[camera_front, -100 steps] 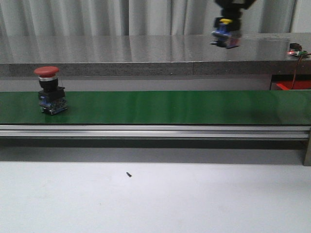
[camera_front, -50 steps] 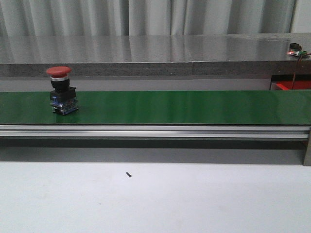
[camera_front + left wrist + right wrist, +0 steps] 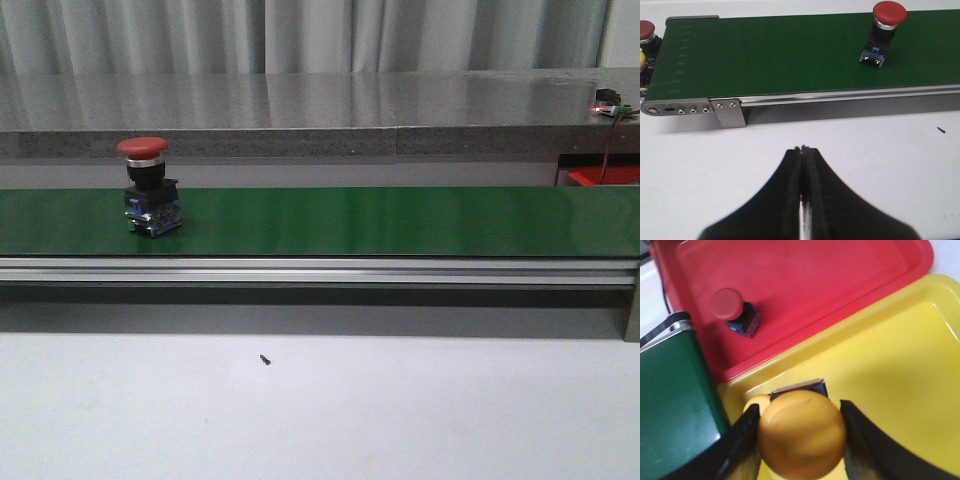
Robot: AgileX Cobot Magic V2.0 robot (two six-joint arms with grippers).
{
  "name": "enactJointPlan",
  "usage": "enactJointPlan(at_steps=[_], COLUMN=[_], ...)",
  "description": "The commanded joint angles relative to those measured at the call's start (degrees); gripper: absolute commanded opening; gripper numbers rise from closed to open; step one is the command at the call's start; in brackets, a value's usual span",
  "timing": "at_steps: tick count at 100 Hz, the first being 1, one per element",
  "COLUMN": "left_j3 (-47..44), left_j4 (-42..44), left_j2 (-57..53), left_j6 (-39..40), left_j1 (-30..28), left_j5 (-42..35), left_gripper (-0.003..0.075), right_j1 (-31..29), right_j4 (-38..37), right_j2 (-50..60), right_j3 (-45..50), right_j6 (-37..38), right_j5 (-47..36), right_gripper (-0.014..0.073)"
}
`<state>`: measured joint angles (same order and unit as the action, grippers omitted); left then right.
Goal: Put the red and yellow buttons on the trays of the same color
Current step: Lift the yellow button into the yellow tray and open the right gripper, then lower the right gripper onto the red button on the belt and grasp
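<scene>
A red button (image 3: 149, 190) with a black and blue base stands upright on the green belt (image 3: 400, 220); the left wrist view shows this red button (image 3: 884, 30) too. My left gripper (image 3: 803, 148) is shut and empty over the white table, short of the belt's rail. My right gripper (image 3: 799, 407) is shut on a yellow button (image 3: 802, 440), held above the yellow tray (image 3: 900, 355) near its corner. Beside it lies the red tray (image 3: 815, 285) with another red button (image 3: 732, 307) in it.
At the belt's end in the left wrist view, a red cap (image 3: 645, 30) and a yellow cap (image 3: 641, 60) show at the edge. A small black screw (image 3: 265, 359) lies on the white table. A grey counter (image 3: 300, 100) runs behind the belt.
The red button has travelled to the right along the belt. My right gripper with the yellow button has left the front view at the top.
</scene>
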<state>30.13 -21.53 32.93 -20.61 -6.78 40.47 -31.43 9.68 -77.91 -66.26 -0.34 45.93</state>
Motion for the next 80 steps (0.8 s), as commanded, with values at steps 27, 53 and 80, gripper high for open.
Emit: enactJointPlan(at_steps=[27,53,80], left_j3=[1.5,1.5,1.5], left_j4=[-1.4,-1.4,-1.4], left_j2=[0.2,0.2,0.2], left_j6=[0.0,0.0,0.0], left_j1=[0.4,0.4,0.4], left_j5=[-3.9,-3.9,-3.9], left_gripper=[-0.0020,-0.0020,-0.0020], right_j1=[-1.3,-1.3,-1.3], right_j4=[0.7,0.7,0.2], right_j2=[-12.6,-18.5,-19.1], right_j3=[-1.5,-1.5,-1.5], right_j6=[2.0,2.0,1.3], right_j5=[-5.3,-8.2,-11.3], right_gripper=[0.0108,0.0111,0.0371])
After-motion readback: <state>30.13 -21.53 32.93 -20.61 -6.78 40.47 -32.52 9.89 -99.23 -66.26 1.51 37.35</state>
